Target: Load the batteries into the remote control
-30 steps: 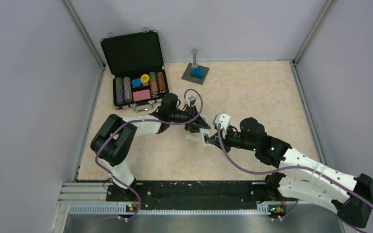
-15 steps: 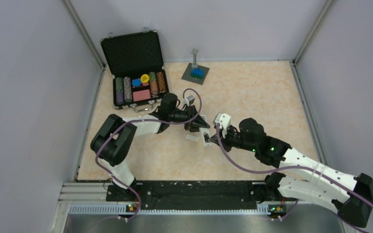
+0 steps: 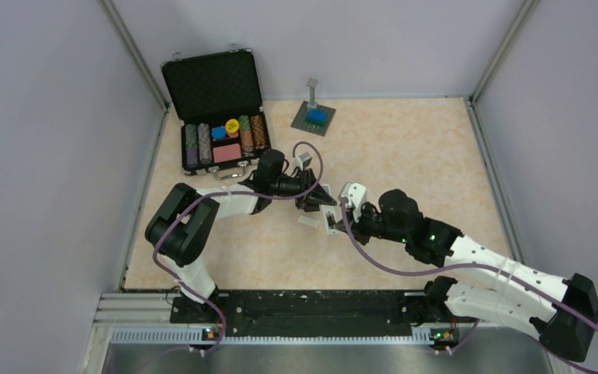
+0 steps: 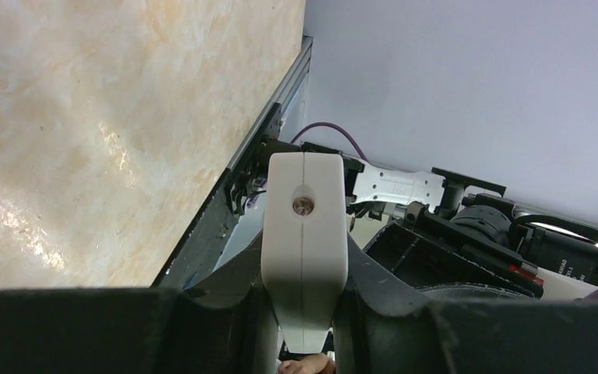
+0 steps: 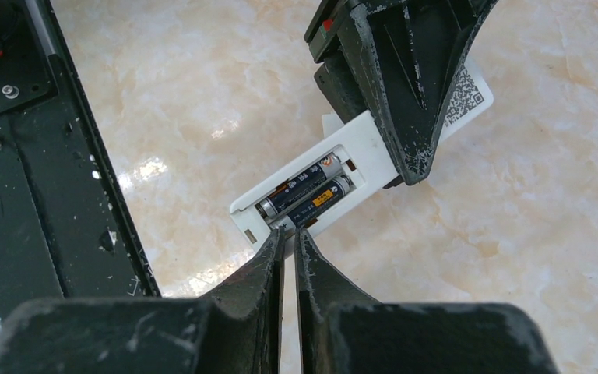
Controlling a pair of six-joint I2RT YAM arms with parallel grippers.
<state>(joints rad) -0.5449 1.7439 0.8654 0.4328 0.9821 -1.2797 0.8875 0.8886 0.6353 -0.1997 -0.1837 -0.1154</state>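
**Right gripper (image 5: 289, 234) closed at the edge of the remote control (image 5: 366, 144), batteries (image 5: 305, 195) seated**

Right gripper fingers stand almost together with only a thin slit between them, and nothing is caught in that slit. Their tips sit at the near long edge of the remote control, right beside its open battery bay. Whether they press on the plastic or only reach it cannot be told.

The remote control is a slim white bar held slantwise well above the table (image 5: 514, 234), back side up. Its bay is uncovered, and both batteries lie in it side by side, lengthwise.

The left gripper (image 4: 304, 280) clamps the far end of the remote control, one dark finger on its back and one on its front. Its wrist view shows the white bar wedged between the fingers.

A small white plate (image 5: 467, 93) with a printed code square lies flat on the table beyond the remote control, partly hidden by the left gripper.

Far back on the table stand an open black case of chips (image 3: 216, 109) and a grey base with a blue block (image 3: 314, 117), both well apart from the arms.
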